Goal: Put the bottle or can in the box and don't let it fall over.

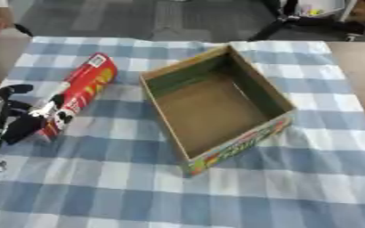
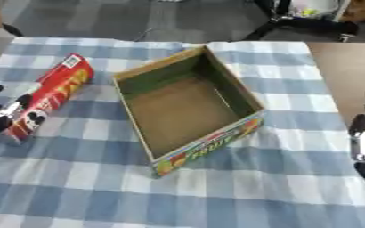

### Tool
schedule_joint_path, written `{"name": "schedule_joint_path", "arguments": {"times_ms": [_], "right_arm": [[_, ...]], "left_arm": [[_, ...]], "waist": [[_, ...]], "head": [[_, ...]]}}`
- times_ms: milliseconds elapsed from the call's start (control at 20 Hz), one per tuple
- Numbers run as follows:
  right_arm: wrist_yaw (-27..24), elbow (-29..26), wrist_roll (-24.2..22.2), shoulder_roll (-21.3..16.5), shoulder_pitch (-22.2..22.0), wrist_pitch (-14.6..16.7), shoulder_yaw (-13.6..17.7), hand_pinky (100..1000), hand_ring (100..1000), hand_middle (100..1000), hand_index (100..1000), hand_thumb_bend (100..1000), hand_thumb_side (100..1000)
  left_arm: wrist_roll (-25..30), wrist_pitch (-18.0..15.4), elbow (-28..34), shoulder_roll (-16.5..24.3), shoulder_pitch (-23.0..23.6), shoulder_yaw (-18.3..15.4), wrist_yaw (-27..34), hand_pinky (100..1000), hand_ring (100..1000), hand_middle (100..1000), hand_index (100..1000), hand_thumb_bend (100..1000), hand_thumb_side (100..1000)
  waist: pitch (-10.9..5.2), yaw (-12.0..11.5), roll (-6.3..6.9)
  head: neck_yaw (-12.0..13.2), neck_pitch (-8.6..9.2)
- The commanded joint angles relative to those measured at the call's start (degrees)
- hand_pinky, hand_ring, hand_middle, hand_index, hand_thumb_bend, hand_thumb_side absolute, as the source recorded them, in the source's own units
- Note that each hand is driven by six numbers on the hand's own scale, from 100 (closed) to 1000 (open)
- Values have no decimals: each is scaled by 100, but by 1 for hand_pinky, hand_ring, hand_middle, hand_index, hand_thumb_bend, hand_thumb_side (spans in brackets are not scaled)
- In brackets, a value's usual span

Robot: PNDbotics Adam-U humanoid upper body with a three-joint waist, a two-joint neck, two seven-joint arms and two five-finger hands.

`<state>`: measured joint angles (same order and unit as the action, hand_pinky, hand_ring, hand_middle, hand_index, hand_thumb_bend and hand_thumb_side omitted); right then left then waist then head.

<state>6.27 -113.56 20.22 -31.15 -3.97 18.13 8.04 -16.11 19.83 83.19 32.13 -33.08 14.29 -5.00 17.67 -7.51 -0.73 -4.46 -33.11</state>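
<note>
A red tube-shaped can point(image 1: 80, 95) lies on its side on the blue checked cloth, left of the box, its top end pointing away from me. My left hand point(image 1: 10, 120) is at the can's near end: dark fingers point(image 1: 26, 129) touch that end and another finger point(image 1: 10, 91) stands apart above it, so the hand is open. The open cardboard box point(image 1: 273, 95), with a brown floor and a colourful printed front wall, sits in the middle, turned askew. My right hand point(image 2: 363, 144) rests open at the right edge, fingers up, well away from the box.
The checked cloth point(image 1: 216, 196) covers the table, with bare brown tabletop point(image 2: 345, 75) to the right. Beyond the far edge are grey floor and black chair legs point(image 1: 310, 22).
</note>
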Motion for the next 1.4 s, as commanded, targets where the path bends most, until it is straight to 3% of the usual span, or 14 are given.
{"name": "schedule_joint_path", "arguments": {"times_ms": [50,1050,1400], "right_arm": [[2,-103,-14,-143,41,7,17,855,890,1000,939,100,528],[48,-103,-68,-81,69,10,-7,855,889,1000,933,100,528],[58,-103,-83,-60,68,2,-11,855,885,1000,929,100,528]], "left_arm": [[10,-30,-18,67,-102,-48,-43,757,691,805,814,555,539],[-40,-65,-403,-79,-198,-86,-174,750,682,806,822,552,491],[-75,-104,-440,-101,-222,-81,-321,720,661,827,827,543,408]], "waist": [[-11,3,54],[84,70,16],[96,68,11]], "head": [[26,74],[96,180],[101,193]]}}
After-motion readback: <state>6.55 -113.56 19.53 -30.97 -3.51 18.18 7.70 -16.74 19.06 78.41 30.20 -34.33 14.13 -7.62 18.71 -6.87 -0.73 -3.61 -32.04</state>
